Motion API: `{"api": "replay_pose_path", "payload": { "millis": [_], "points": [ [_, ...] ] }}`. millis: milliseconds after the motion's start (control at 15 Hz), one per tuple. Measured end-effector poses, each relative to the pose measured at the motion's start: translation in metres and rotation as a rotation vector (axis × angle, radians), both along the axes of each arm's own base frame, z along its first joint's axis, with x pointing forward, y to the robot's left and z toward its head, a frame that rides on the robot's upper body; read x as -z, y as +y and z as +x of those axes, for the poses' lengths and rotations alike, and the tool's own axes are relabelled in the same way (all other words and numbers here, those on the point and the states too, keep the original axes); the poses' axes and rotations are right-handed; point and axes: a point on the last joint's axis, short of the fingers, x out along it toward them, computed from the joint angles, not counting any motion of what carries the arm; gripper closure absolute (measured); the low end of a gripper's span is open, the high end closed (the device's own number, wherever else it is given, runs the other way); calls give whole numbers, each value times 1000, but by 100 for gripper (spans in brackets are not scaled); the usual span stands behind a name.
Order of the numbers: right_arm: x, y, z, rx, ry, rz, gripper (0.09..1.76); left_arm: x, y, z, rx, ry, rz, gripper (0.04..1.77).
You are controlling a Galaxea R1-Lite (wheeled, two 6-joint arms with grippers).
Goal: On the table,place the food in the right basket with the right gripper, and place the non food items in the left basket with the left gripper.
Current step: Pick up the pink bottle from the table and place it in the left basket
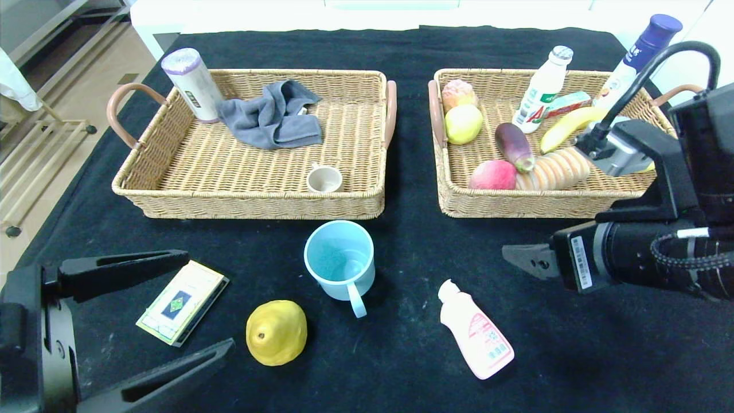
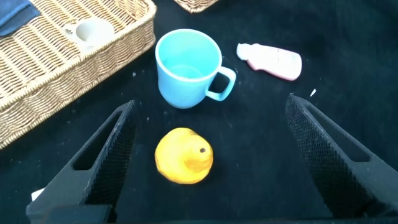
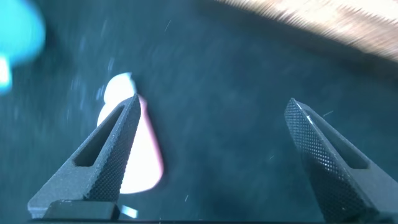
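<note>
On the black table lie a yellow pear-like fruit (image 1: 276, 332), a light blue mug (image 1: 339, 260), a pink bottle (image 1: 477, 332) on its side and a small card box (image 1: 182, 302). My left gripper (image 1: 209, 299) is open at the near left, over the box and beside the fruit. In the left wrist view the gripper (image 2: 210, 102) is open, with the fruit (image 2: 183, 155) between its fingers and the mug (image 2: 187, 67) beyond. My right gripper (image 1: 512, 256) is open above the table, right of the pink bottle. In the right wrist view (image 3: 212, 104) the bottle (image 3: 148, 163) lies beside one finger.
The left basket (image 1: 252, 202) holds a white roll (image 1: 191, 84), a grey cloth (image 1: 273, 116) and a small cup (image 1: 324, 179). The right basket (image 1: 516, 203) holds fruit, an eggplant (image 1: 514, 146), bread (image 1: 555, 168), a banana and bottles.
</note>
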Motion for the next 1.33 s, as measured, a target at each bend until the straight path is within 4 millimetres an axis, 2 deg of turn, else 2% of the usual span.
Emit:
{"api": "replay_pose_path", "payload": {
  "millis": [333,800,1333],
  "points": [
    [22,20,-15,-100,57,-63,15,-2,0,0,-1,-11,-5,9],
    [47,62,-13,-161,94,-163,15,-6,3,-6,1,-41,-11,9],
    [67,75,-4,-164,144,-217,15,-10,5,-12,3,-70,-15,9]
  ]
}}
